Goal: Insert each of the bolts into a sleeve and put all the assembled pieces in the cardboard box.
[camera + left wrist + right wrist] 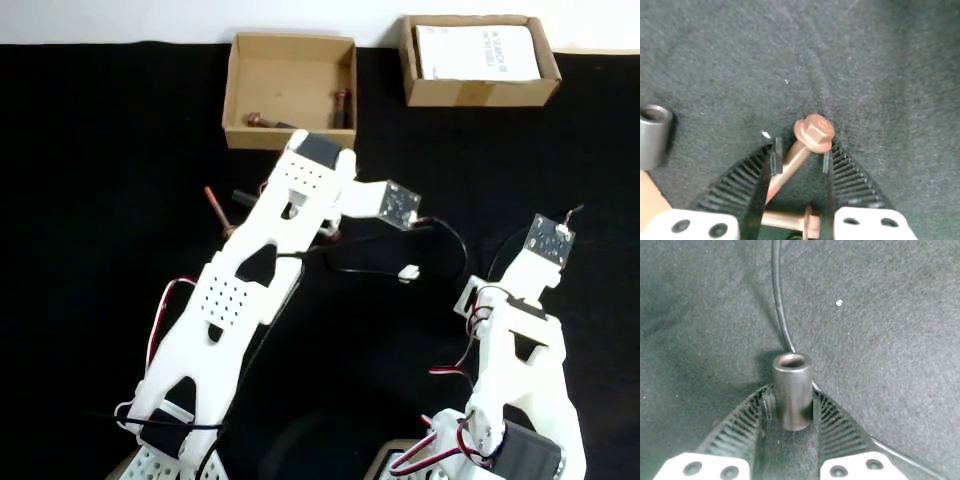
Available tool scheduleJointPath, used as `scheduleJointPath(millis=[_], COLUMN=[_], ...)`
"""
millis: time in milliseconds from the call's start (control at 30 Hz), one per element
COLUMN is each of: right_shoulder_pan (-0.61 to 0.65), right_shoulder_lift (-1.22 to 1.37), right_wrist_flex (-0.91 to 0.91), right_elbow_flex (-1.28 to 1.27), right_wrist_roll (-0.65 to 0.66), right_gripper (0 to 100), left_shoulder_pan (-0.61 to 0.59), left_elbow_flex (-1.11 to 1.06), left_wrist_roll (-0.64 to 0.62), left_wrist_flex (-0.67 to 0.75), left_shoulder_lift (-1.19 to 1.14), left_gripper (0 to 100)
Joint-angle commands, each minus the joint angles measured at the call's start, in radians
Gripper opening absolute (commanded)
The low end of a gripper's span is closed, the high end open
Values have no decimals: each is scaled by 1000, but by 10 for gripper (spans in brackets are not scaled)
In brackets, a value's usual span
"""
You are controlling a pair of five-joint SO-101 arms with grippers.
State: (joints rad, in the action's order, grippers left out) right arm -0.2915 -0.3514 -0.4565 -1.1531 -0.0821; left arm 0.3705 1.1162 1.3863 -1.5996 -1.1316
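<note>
My left gripper [800, 152] is partly open. Its jaws straddle the shank of a copper bolt [813, 132], whose head lies just past my tips; the shank leans toward one finger and is clear of the other. A second bolt [790, 220] lies crosswise deeper between these jaws, and a loose sleeve [652, 135] stands off to one side. My right gripper [791, 396] is clamped on a grey sleeve [792, 385], upright between the jaws. The cardboard box [232, 90] sits beyond my left tips.

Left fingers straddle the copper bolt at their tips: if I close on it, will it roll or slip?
The bolt looks solid metal, so probably stiff and heavy for its size. Its round shank may roll if nudged, though the flanged head should make it curve. The smooth shank could pivot between the left gripper's ribbed fingers unless squeezed squarely.
</note>
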Motion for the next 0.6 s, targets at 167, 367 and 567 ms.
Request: scheduleJointPath(millis=[167,367,567], right_shoulder_pan=[-8,-7,-7], right_shoulder_lift=[-16,-15,-15], right_wrist_flex=[15,16,16], right_elbow_flex=[39,39,39], right_wrist_roll=[0,0,-2], right_gripper=[8,8,8], left_shoulder_pan=[7,-21,-91], left_elbow_flex=[36,173,318], left_wrist_roll=[195,-259,-687], left_wrist_flex=[-60,-98,-164], left_shoulder_lift=[21,99,226], left_gripper=[14,8,8])
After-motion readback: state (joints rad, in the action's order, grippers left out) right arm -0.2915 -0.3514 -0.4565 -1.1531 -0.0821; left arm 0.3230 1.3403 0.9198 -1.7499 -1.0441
